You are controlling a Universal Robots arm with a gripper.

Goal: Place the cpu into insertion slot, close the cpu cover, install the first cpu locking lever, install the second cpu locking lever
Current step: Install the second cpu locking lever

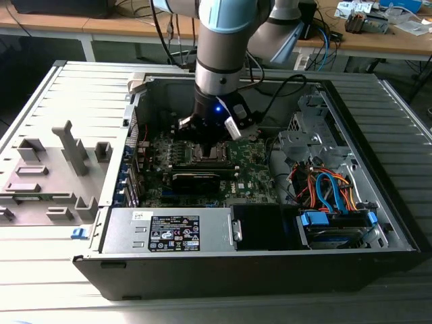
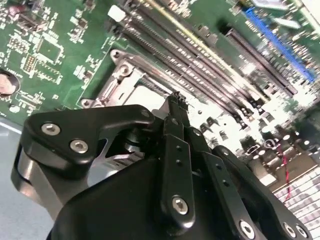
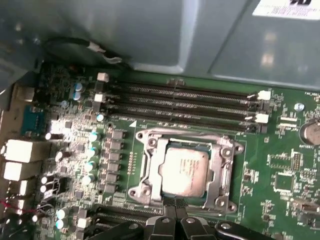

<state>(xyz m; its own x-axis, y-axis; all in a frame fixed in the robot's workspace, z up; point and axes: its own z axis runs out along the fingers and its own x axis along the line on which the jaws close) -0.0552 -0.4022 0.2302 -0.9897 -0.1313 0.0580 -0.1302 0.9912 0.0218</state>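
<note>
Silvery-grey square cpu w/ metal top sits flat in insertion slot, square socket w/ silver rim on green circuit board. Thin silver cpu cover lies down around chip, window cut-out framing it. Faint print on chip top, unreadable. Black gripper low at socket edge nearest first wrist cam, fingertips drawn close together, nothing visibly held. Ext view: gripper over socket inside open black pc case, mid-board.
</note>
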